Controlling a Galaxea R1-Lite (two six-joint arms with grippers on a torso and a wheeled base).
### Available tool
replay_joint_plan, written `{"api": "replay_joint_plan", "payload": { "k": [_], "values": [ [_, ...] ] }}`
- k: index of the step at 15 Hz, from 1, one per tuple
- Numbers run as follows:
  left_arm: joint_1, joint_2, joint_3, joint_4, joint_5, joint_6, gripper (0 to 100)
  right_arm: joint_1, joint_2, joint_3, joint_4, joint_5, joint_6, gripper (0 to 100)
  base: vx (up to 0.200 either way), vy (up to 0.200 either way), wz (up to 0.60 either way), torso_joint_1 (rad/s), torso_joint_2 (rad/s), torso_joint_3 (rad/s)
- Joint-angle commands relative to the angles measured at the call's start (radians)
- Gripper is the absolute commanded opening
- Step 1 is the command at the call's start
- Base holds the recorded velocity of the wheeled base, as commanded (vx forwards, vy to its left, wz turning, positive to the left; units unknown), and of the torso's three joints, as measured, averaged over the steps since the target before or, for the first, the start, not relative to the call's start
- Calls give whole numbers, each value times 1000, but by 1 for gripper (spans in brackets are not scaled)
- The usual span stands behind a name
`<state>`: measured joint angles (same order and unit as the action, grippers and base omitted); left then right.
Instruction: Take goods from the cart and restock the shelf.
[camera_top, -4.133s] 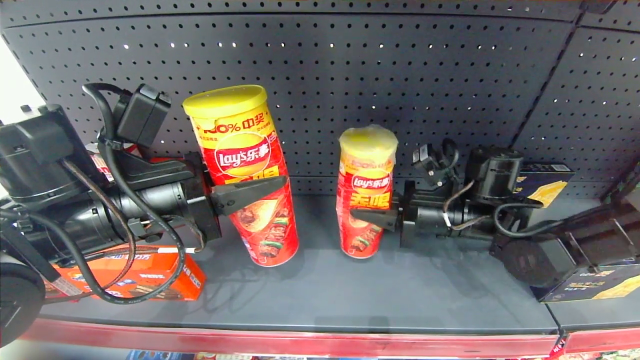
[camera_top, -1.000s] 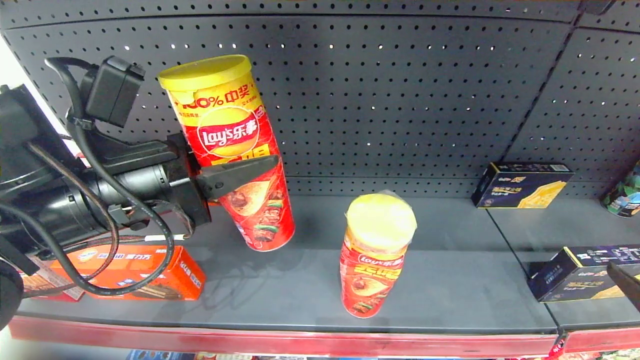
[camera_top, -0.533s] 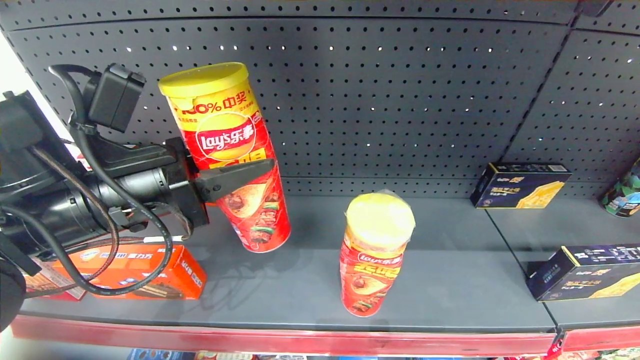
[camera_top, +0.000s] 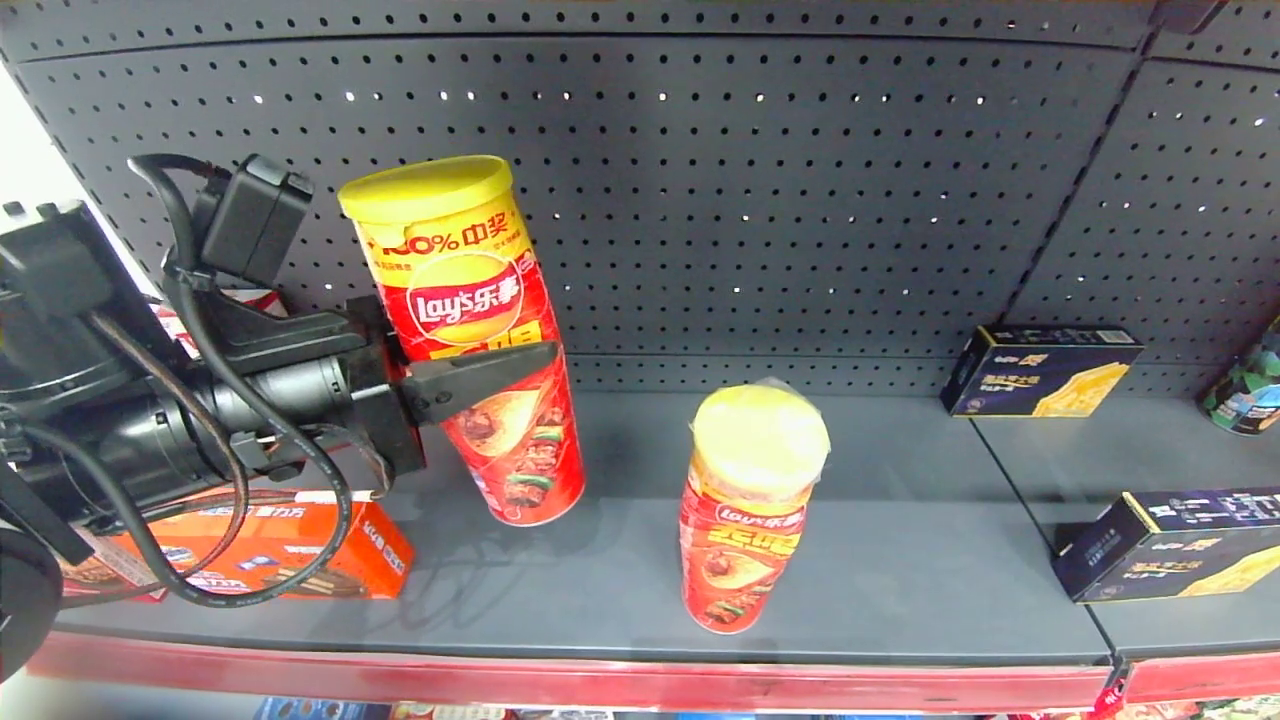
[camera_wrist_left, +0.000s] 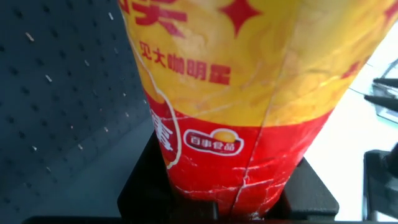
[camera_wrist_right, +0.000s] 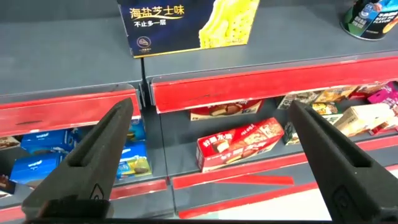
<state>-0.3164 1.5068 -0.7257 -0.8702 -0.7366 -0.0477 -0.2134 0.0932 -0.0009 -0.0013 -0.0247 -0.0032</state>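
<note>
Head view: left gripper (camera_top: 510, 378) clamped at mid-height on a tilted chip can (camera_top: 465, 290) over the shelf (camera_top: 900, 560); second chip can (camera_top: 755, 500) upright near the front edge; orange box (camera_top: 300, 560) under the arm.
Left wrist view: chip can pinched between the fingers; pegboard (camera_wrist_left: 56, 93) behind.
Right wrist view: right gripper (camera_wrist_right: 211, 162) spread wide, holding nothing; dark box (camera_wrist_right: 186, 25) beyond.

Ahead of me is a dark grey pegboard back panel (camera_top: 800, 200), with pinpoints of light through some holes. A grey shelf (camera_top: 900, 560) below has a red front edge (camera_top: 600, 685). There's a slanted panel seam (camera_top: 1082, 170) at right and a bright white gap (camera_top: 25, 170) far left. Lower down are red-edged lower shelves (camera_wrist_right: 261, 84).
</note>
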Motion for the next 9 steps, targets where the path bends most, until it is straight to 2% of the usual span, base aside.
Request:
{"api": "replay_joint_plan", "payload": {
  "k": [1,2,3,5,7,8,9],
  "values": [
    [-4,21,11,-6,0,3,0,0,5,1,0,0,0,100,0,0,0,0,0,0],
    [-41,56,-3,-9,0,6,0,0,5,1,0,0,0,100,0,0,0,0,0,0],
    [-55,67,-9,-10,0,8,0,0,5,1,0,0,-1,100,0,0,0,0,0,0],
    [-84,133,-77,-9,-1,46,0,0,5,1,0,0,-1,100,0,0,0,0,0,0],
    [-104,222,-162,-38,9,101,0,0,5,1,0,0,-1,100,0,0,0,0,0,0],
    [-105,253,-196,-53,51,112,0,0,5,1,0,0,-1,100,0,0,0,0,0,0],
    [-107,254,-201,-53,54,111,0,0,5,1,0,0,-1,100,0,0,0,0,0,0]
  ]
}}
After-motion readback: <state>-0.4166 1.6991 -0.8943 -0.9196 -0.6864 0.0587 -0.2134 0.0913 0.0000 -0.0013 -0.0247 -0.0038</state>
